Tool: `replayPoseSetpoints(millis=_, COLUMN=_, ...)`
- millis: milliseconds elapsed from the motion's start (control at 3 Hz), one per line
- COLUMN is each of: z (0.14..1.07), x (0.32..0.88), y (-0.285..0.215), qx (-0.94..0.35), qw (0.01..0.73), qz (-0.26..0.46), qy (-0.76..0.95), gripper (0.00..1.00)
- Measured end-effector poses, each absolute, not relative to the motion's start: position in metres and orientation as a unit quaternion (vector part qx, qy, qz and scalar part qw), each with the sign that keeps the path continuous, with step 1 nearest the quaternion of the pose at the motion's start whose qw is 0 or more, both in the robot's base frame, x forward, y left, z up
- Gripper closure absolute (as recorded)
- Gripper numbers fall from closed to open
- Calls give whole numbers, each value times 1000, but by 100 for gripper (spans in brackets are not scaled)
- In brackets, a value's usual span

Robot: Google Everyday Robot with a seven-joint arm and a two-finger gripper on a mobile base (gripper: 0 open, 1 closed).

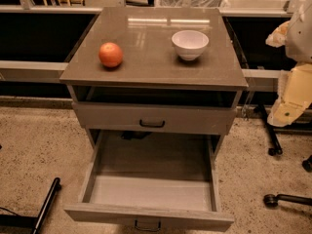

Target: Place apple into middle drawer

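1. The apple [110, 54] sits on the desk [156, 74], well left of the white bowl [190, 44].
2. The middle drawer [151, 191] stands pulled open, below the bowl.
3. What seems to be my pincer [288, 106] hangs far right of the bowl; it is released.
4. I judge the apple light, firm, smooth and apt to roll, so I would take it across its widest girth.
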State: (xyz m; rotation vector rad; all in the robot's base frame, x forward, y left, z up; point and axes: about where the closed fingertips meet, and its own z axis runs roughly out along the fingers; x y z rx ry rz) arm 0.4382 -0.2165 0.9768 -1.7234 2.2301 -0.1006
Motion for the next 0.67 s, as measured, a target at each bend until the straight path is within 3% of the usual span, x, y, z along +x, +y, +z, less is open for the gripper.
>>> replayPoseSetpoints(millis=333, z=977, x=438, y=-216, qx=-603, qw=160, qz=-35, qy=780, gripper=0)
replayPoseSetpoints(millis=667, z=978, x=495, y=-167, qx=-638, qw=203, qz=-29, qy=743, gripper=0)
